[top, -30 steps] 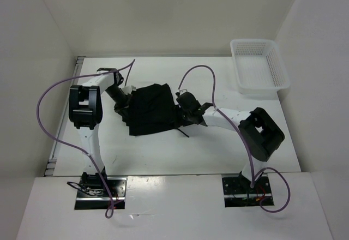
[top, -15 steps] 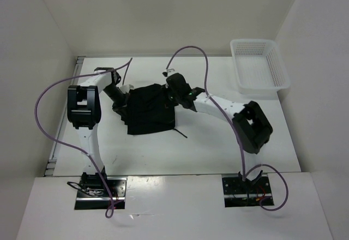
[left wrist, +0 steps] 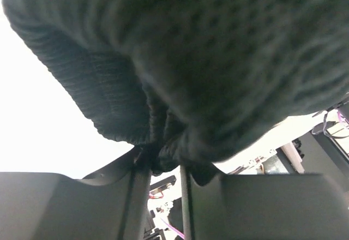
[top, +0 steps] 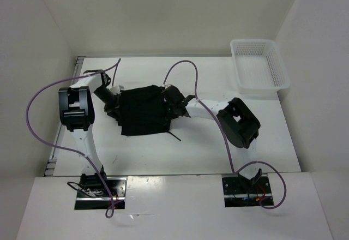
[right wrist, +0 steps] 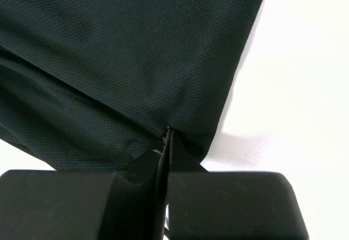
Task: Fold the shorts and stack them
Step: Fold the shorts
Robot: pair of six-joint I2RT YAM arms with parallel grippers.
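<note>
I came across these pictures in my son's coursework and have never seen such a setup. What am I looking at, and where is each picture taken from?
These are two robot arms bolted to a table. The wide picture is from a fixed camera overhead: left arm on the left, right arm on the right. The two close-ups come from small cameras on each wrist, looking past that arm's own fingers. A pair of black shorts lies in the middle, its drawstring trailing out, and a white mesh basket sits in the far right corner. The left fingers are shut on a bunch of the cloth; the right fingers pinch its edge.
</note>
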